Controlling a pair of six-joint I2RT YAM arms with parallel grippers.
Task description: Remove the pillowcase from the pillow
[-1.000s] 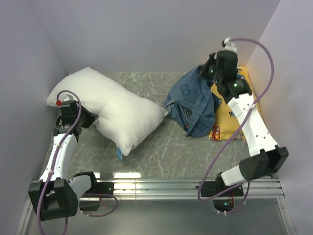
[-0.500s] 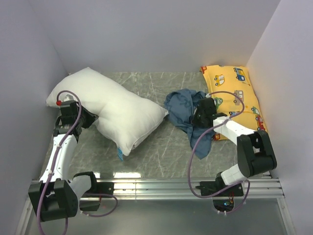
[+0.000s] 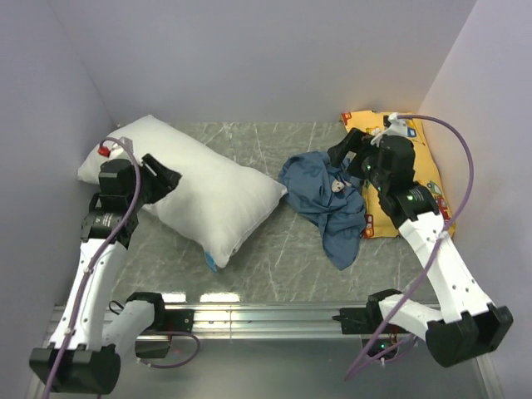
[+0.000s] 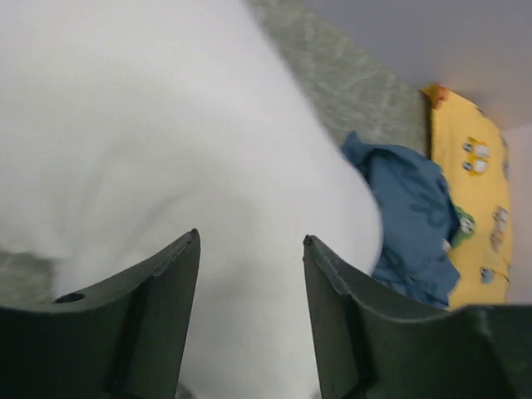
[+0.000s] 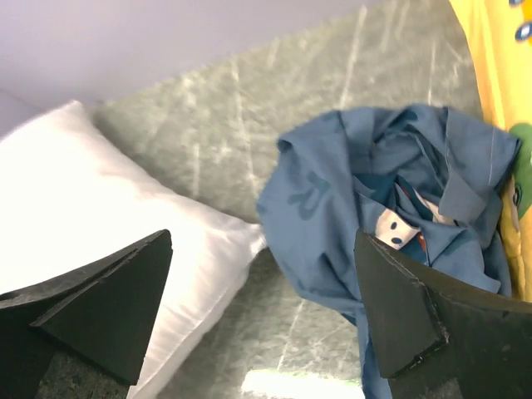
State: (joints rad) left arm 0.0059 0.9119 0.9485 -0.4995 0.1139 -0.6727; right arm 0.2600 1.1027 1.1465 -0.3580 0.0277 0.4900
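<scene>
Room: pale lilac walls [image 3: 266,58] close in the back and both sides; nothing hangs on them.
Surface: grey marbled table [image 3: 283,245], with a metal rail [image 3: 274,316] along its near edge where the arm bases sit.
Change, right side: a second ago the right gripper [image 3: 341,156] held the pillowcase [image 3: 328,204] bunched up high at the back right. Now its jaws stand wide apart with nothing between them, and it hovers high above the dropped fabric.
Change, left side: the left gripper [image 3: 165,176] was clamped low on the near-left edge of the pillow [image 3: 208,187]. It has now let go and lifted, its fingers parted over the white cloth and pinching nothing.
Pillowcase now: a crumpled dusty-blue heap lying on the table, a cartoon face showing in its folds. Its right edge overlaps the yellow car-print pillow [image 3: 420,166], and its left edge lies just beside the white pillow's corner.
Pillow now: bare white, lying diagonally at the left from the back corner toward the middle, with a small blue tag at its near end. No blue fabric is on it.
Meaning for the task: judged from this layout, the case is fully off and both hands have released. The removal looks complete, and only withdrawing the arms seems left.
</scene>
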